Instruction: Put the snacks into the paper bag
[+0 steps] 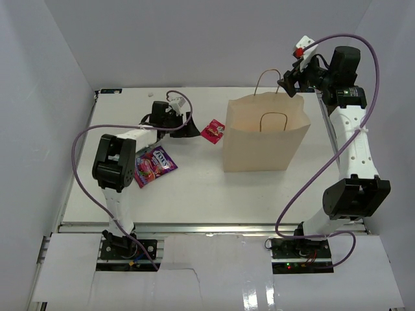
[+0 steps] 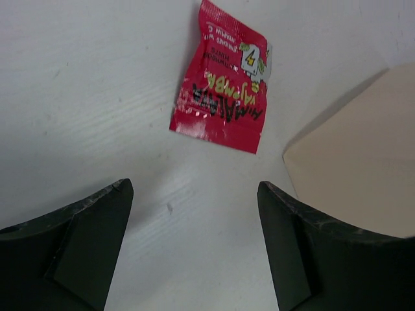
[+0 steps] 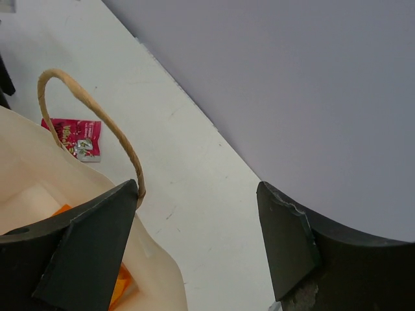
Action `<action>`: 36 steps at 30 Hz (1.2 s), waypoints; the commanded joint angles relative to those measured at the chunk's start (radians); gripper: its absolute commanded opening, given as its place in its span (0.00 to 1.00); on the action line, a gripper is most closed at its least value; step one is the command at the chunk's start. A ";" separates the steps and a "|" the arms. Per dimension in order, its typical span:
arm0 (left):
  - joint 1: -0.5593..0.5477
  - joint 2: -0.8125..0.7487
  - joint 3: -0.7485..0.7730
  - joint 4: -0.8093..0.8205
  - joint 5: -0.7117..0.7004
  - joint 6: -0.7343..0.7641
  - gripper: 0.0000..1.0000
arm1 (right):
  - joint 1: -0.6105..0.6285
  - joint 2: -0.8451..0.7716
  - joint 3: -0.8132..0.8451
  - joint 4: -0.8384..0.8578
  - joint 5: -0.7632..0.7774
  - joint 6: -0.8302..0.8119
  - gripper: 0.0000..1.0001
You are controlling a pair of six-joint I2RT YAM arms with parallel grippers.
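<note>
The tan paper bag [image 1: 264, 133] stands upright at the table's middle back, its loop handles up. A small pink-red snack packet [image 1: 213, 131] lies flat just left of it, also in the left wrist view [image 2: 222, 96]. A purple-magenta packet [image 1: 154, 165] lies near the left arm. My left gripper [image 1: 188, 125] is open and empty, low over the table just short of the red packet. My right gripper [image 1: 290, 83] is open and empty, above the bag's back right rim. An orange packet [image 3: 120, 282] shows inside the bag [image 3: 39, 194]. A teal packet is mostly hidden under the left arm.
White walls close in the table on the left, back and right. The bag's back handle [image 3: 97, 123] rises beside my right gripper's left finger. The table's near edge runs in front of the arm bases.
</note>
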 commanded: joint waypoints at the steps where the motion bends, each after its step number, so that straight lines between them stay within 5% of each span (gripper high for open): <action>1: -0.041 0.054 0.101 0.102 -0.008 0.029 0.88 | 0.001 -0.070 -0.009 0.061 -0.017 0.057 0.80; 17: -0.234 0.319 0.364 0.028 -0.538 0.115 0.85 | -0.054 -0.204 -0.179 0.060 -0.119 0.124 0.80; 26: -0.274 0.333 0.292 -0.021 -0.617 0.113 0.73 | -0.078 -0.224 -0.207 0.067 -0.141 0.143 0.80; 36: -0.286 0.296 0.217 -0.060 -0.525 0.094 0.64 | -0.083 -0.245 -0.228 0.086 -0.145 0.160 0.80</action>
